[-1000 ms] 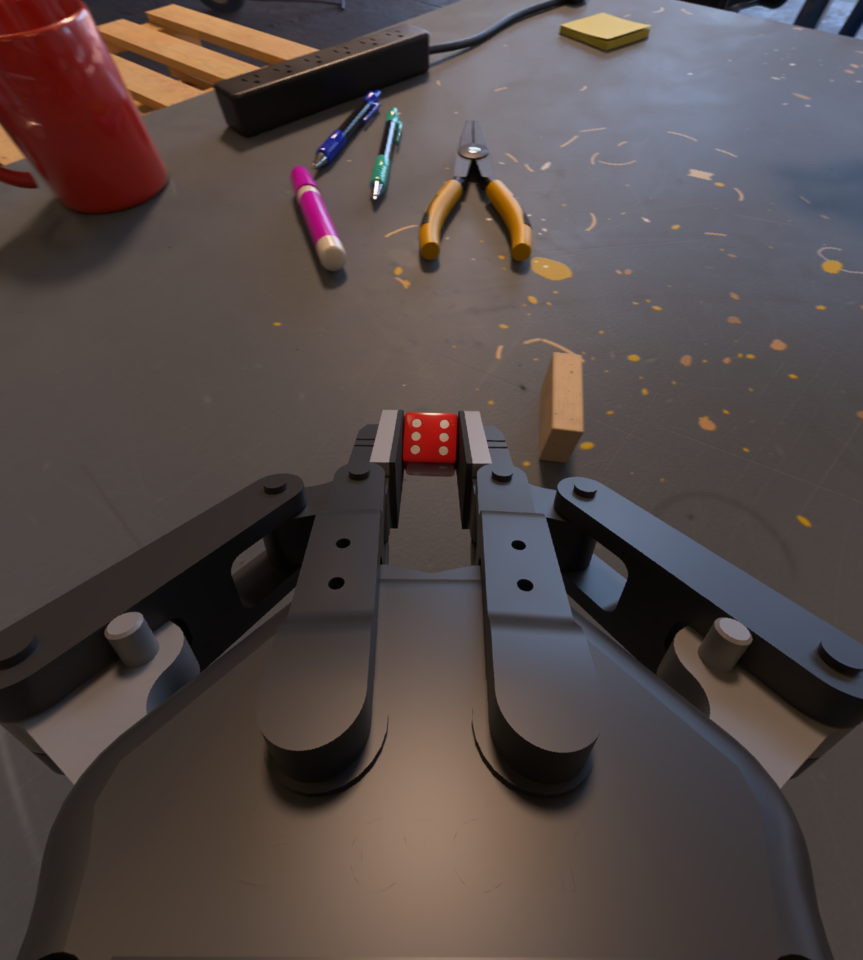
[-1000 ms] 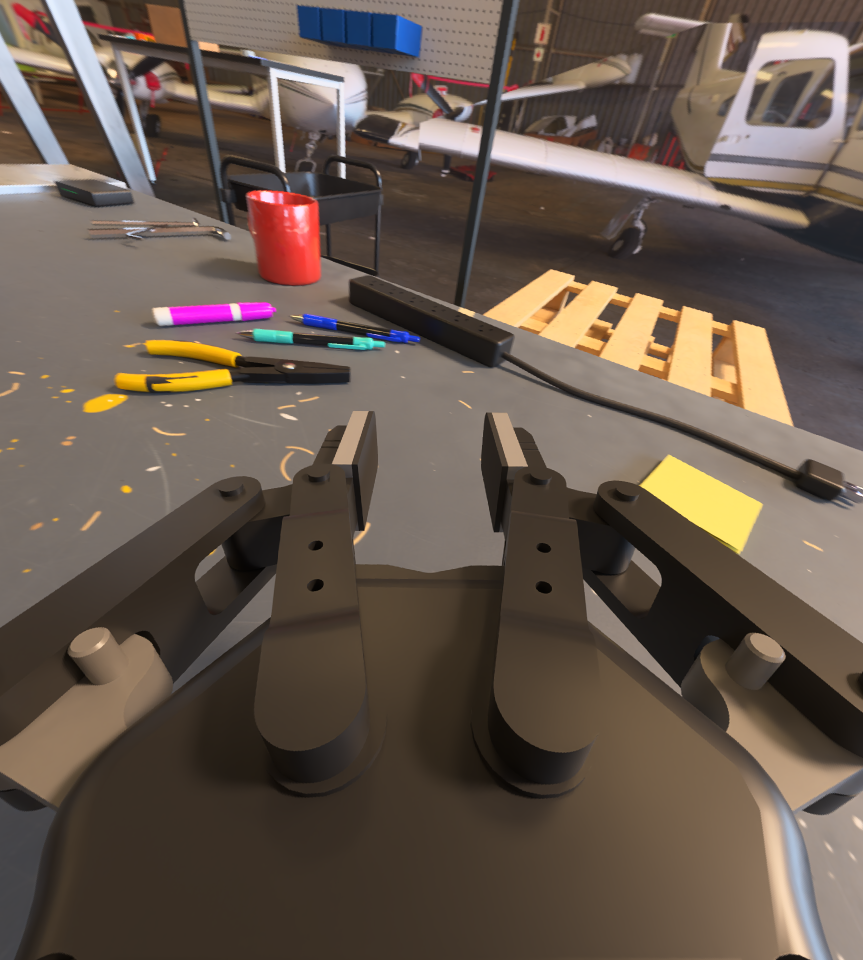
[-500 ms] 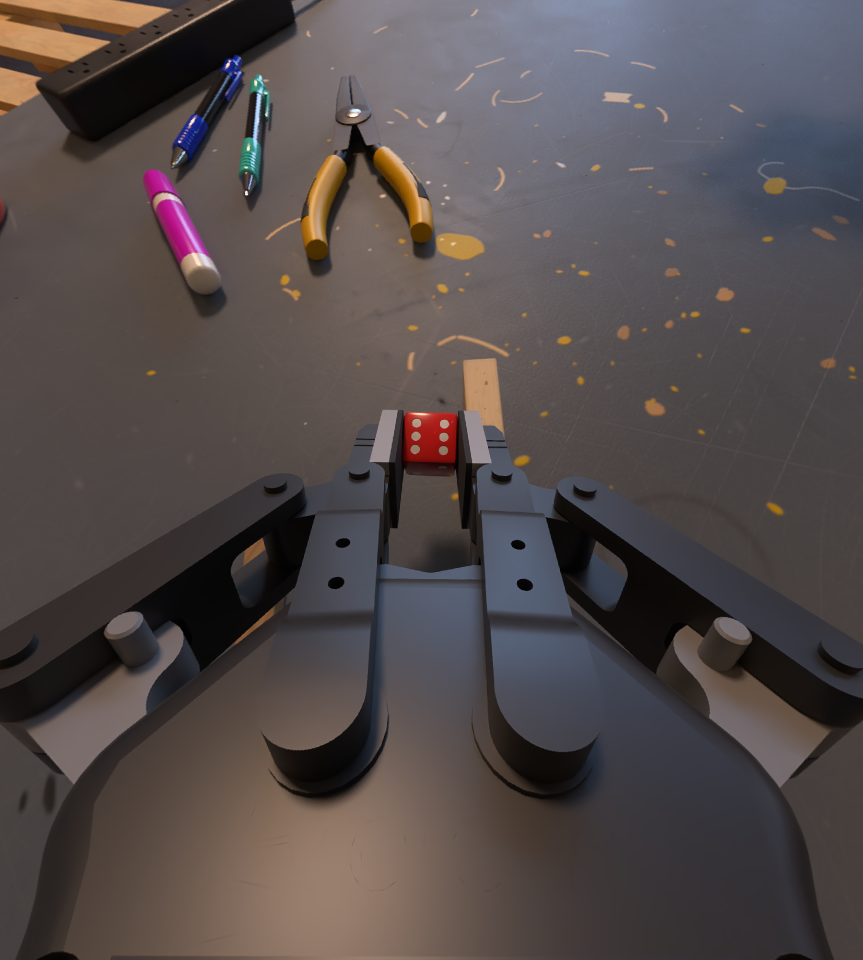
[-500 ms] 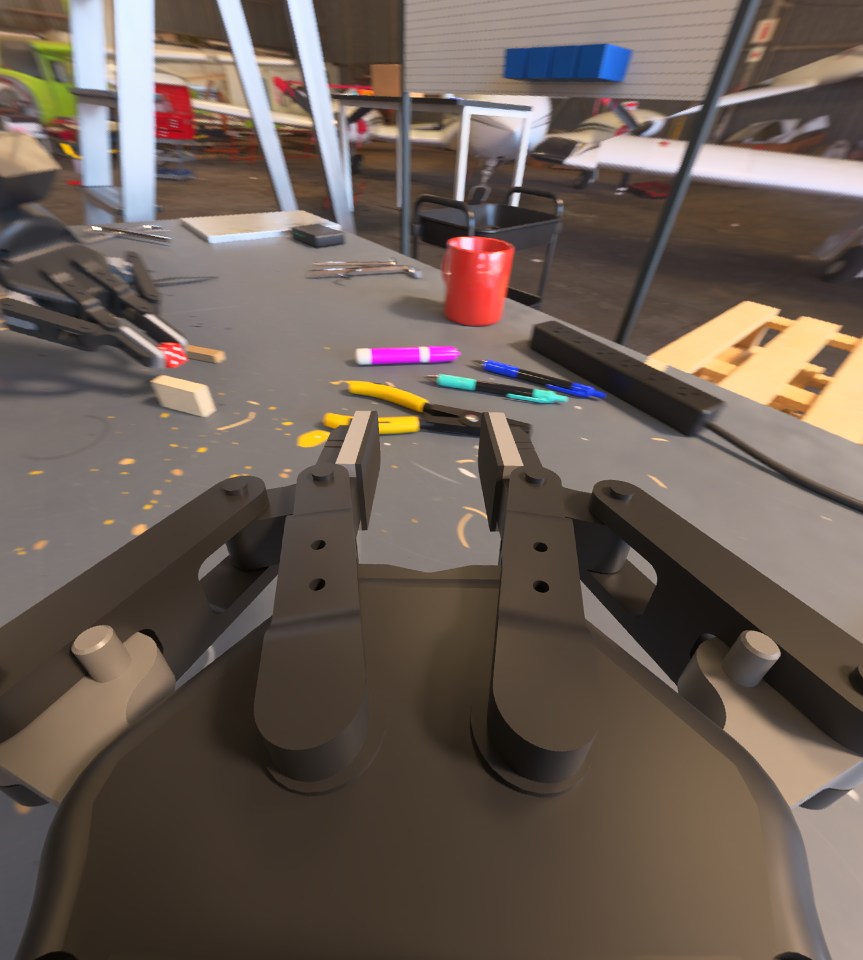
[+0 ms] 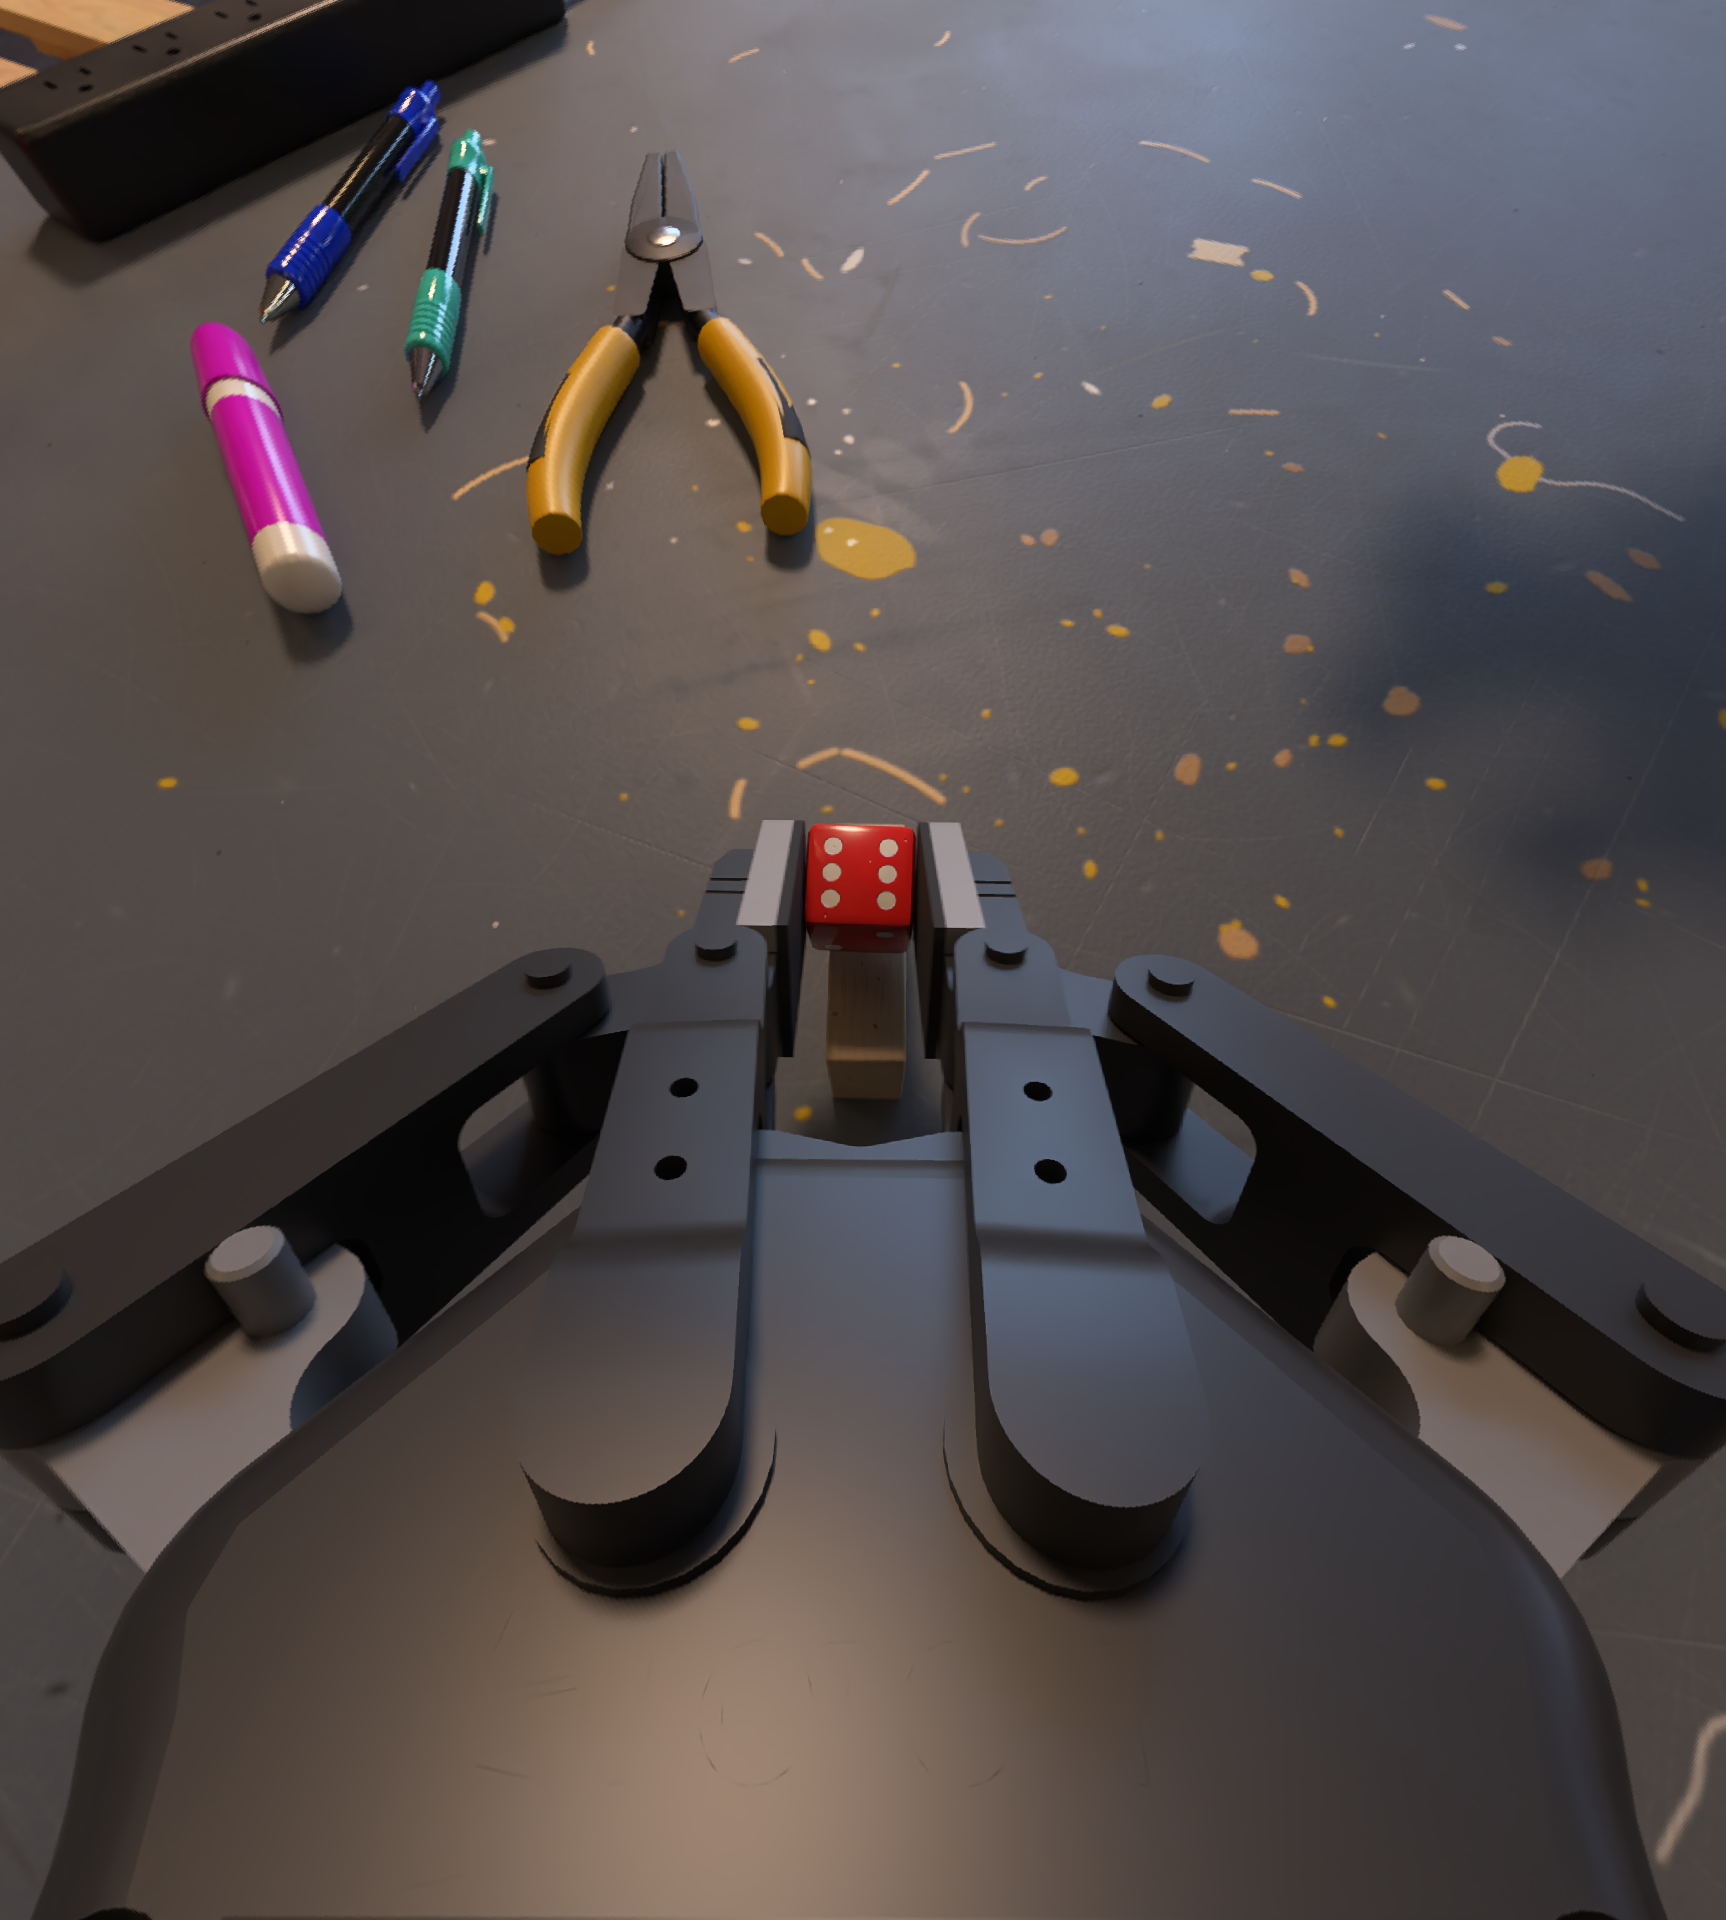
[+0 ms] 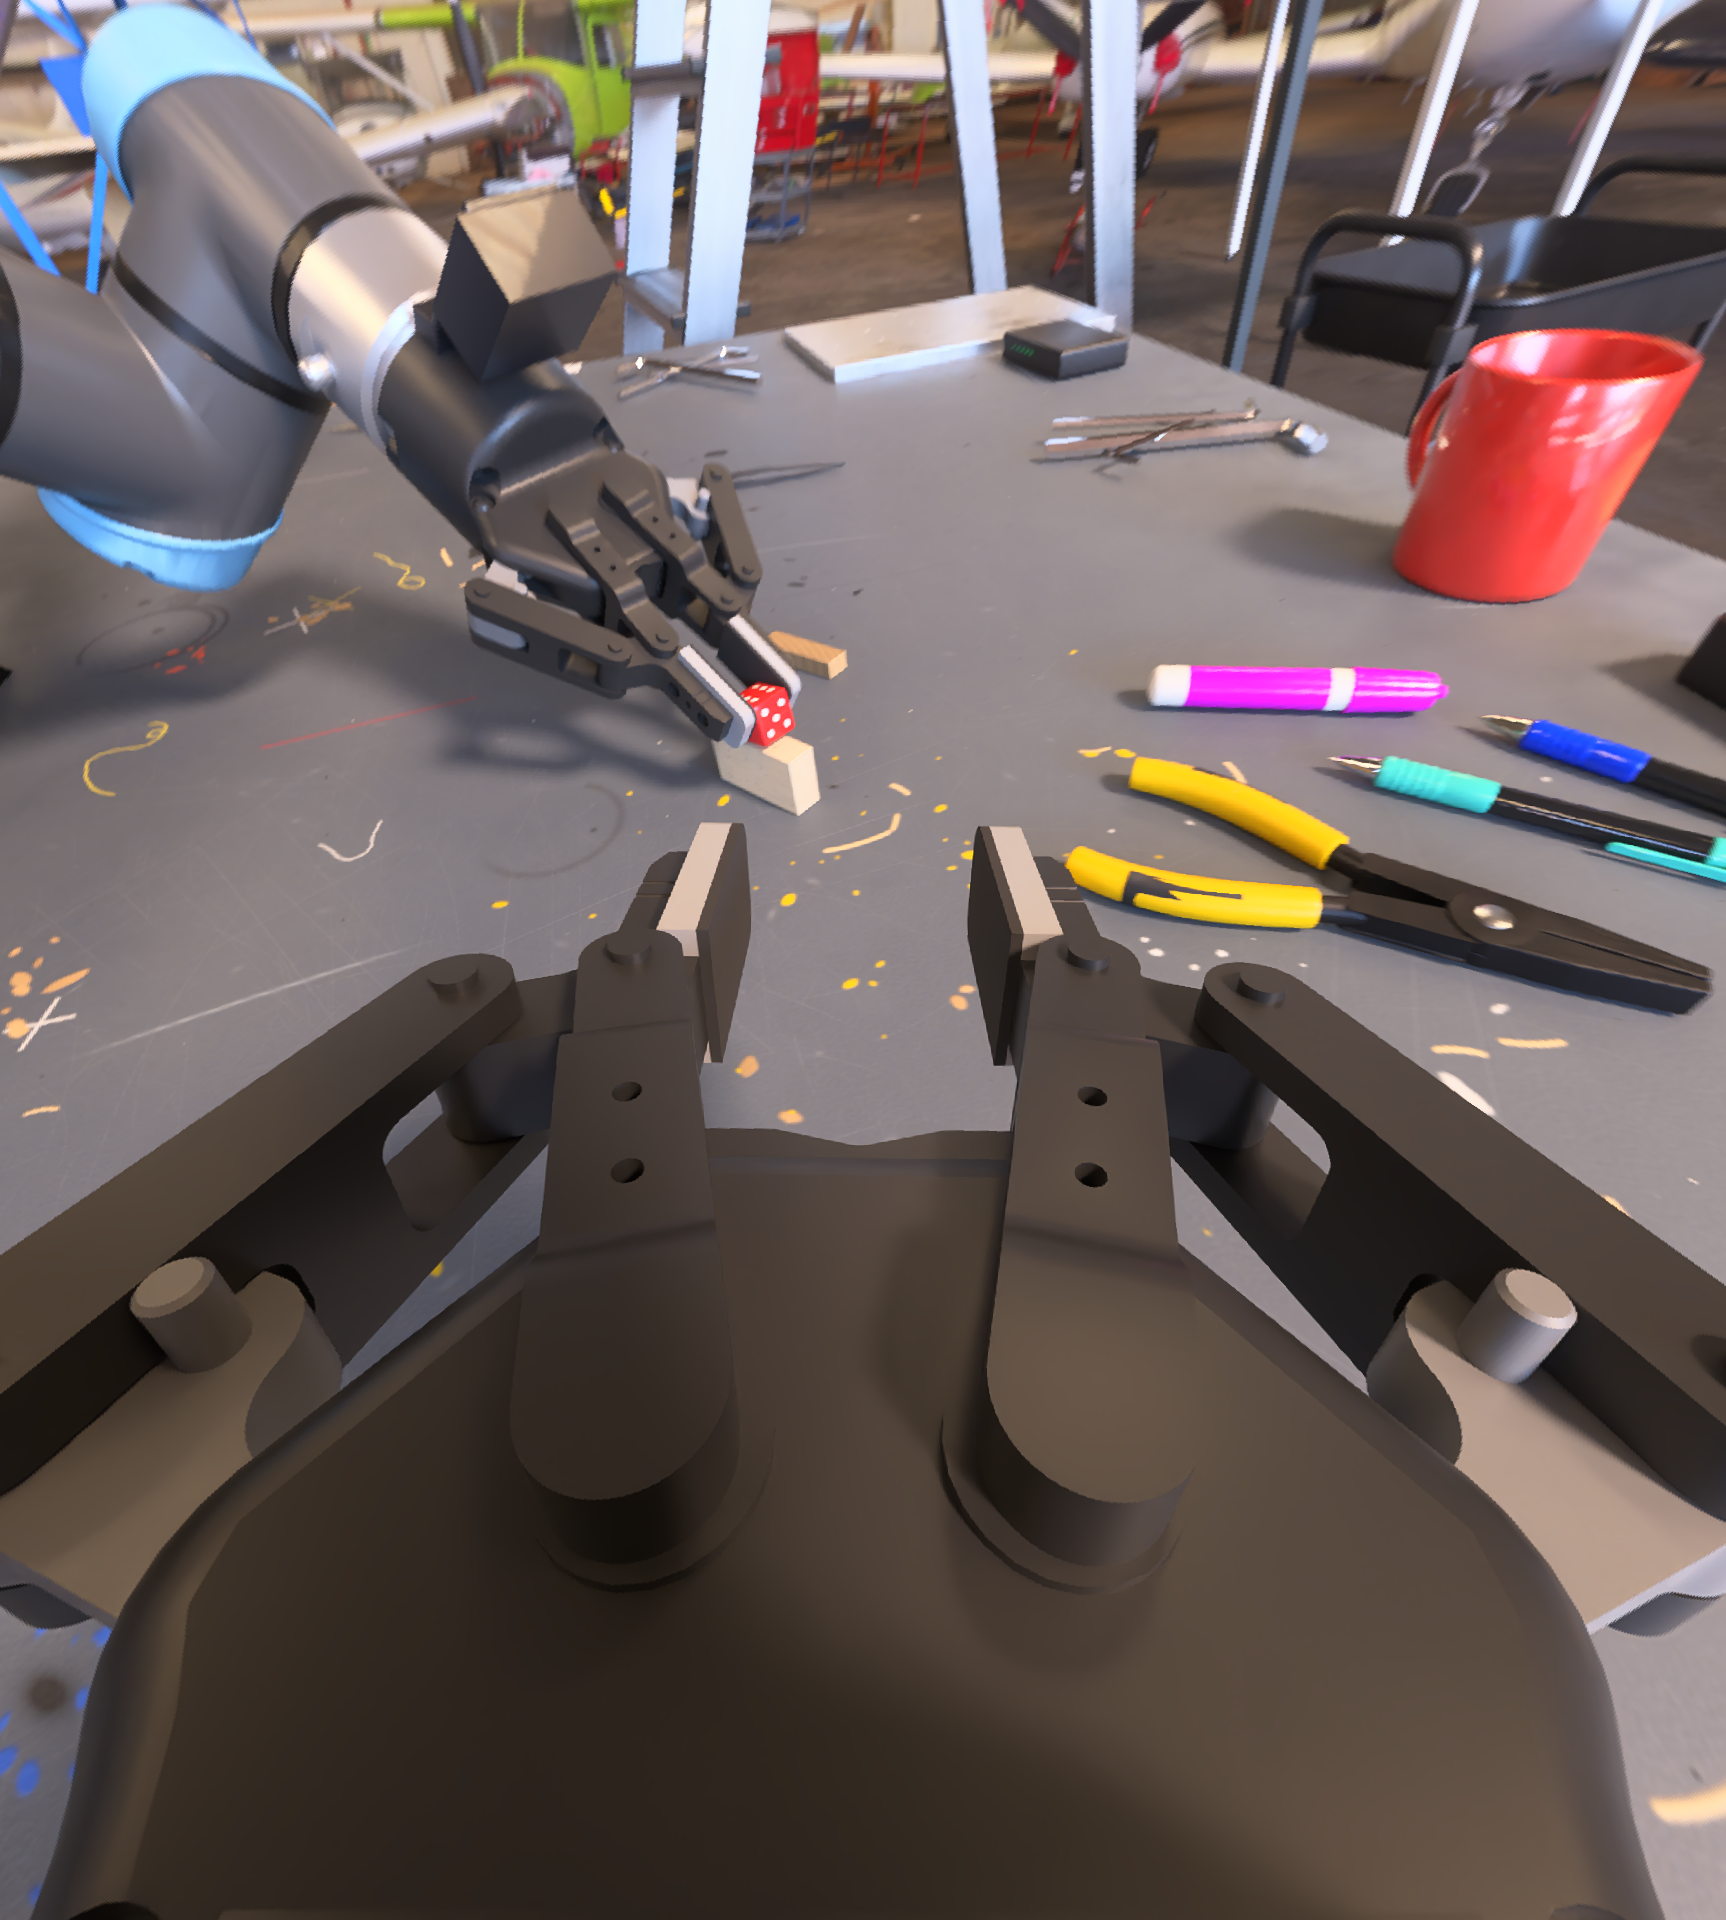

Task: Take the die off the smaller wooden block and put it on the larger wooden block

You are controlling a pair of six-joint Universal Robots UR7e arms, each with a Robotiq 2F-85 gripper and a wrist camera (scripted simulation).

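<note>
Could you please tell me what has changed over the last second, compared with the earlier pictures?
The left gripper carried the red die sideways until it sits directly over the larger wooden block, which earlier lay off to its right. The right gripper swung its view round toward that arm. The grip on the die stayed shut; the right gripper stayed open.

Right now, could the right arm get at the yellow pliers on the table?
Probably yes. The right gripper is open and holds nothing, the pliers lie just beside its fingertips, and nothing stands between them; the left gripper is busy farther off with the die.
</note>
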